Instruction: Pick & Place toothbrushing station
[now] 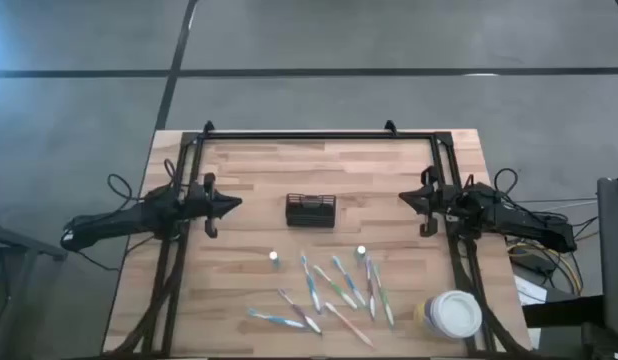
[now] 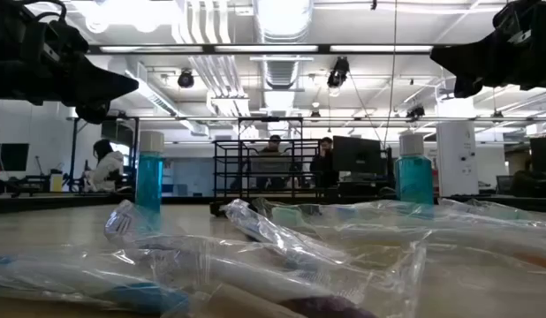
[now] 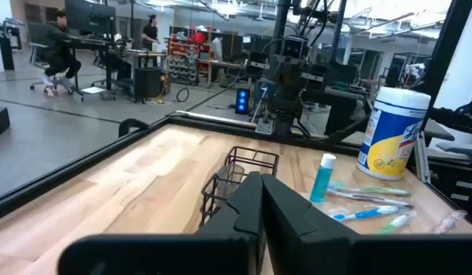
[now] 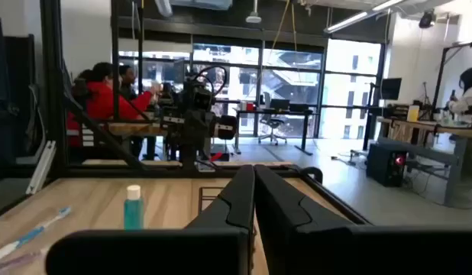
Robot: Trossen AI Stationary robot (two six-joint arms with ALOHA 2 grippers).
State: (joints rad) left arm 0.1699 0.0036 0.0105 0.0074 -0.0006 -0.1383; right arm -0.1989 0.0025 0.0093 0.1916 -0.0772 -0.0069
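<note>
My left gripper [image 1: 229,205] hovers by the table's left edge with its fingers pressed together; my right gripper [image 1: 409,197] mirrors it by the right edge, fingers also pressed together. Neither holds anything. The toothbrushing station [image 1: 310,210] sits upright between them, near the table's centre, apart from the toothbrushes [image 1: 334,290] scattered toward the near edge. To take it cleanly, I judge I should spread one gripper's fingers first, come down over a wire wall, and lift level.
</note>
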